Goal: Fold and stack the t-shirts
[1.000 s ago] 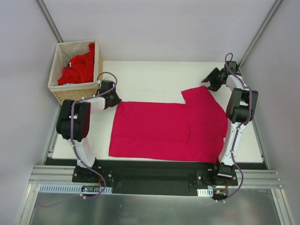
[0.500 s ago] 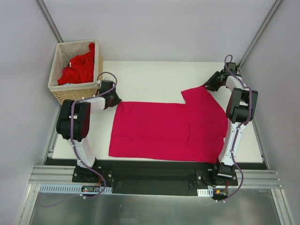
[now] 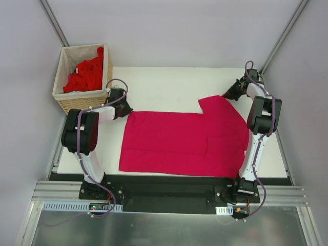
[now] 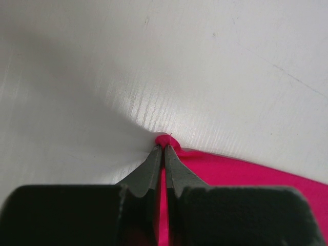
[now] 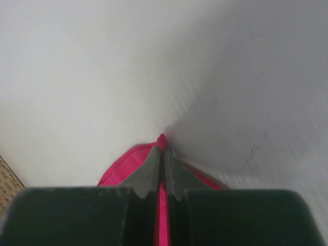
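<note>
Right gripper [image 5: 164, 147] had shut onto the magenta t-shirt [image 3: 179, 141] sleeve; left gripper [image 4: 165, 149] clamped its hem (fold starting); next required a synchronized lift.

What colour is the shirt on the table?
The t-shirt is magenta-crimson; the top view shows it best.

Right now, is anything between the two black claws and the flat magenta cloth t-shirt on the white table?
Nothing visible. The left gripper pinches the far left corner of the magenta cloth t-shirt; the right gripper pinches its far sleeve tip.
</note>
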Controlling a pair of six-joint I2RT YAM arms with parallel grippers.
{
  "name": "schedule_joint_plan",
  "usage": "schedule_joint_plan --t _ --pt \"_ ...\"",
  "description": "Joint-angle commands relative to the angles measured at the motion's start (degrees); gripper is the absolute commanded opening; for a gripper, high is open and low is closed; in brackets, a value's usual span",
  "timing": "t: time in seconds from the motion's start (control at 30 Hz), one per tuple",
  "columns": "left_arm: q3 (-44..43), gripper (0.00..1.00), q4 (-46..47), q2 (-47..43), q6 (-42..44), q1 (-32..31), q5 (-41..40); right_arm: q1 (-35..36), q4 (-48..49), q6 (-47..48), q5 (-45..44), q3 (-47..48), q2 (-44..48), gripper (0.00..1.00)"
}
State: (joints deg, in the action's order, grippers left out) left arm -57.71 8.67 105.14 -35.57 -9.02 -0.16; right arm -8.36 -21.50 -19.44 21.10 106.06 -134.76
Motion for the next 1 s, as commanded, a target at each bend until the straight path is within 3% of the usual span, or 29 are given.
schedule_joint_plan --t 0.0,0.63,0.97 --pt "-0.20 0.00 -1.55 -2.84 1.73 0.23 -0.54 0.98 -1.18 1.86 -1.24 -0.94 4.76 0.00" --pt "1.37 0.00 -1.28 -11.88 2.79 0.23 5.87 5.98 -0.91 5.64 -4.40 -18.25 36.11 0.00" --pt "13.40 0.00 0.74 -21.28 -1.95 -0.48 6.14 6.78 -6.27 6.87 -10.11 -34.15 58.88 0.00"
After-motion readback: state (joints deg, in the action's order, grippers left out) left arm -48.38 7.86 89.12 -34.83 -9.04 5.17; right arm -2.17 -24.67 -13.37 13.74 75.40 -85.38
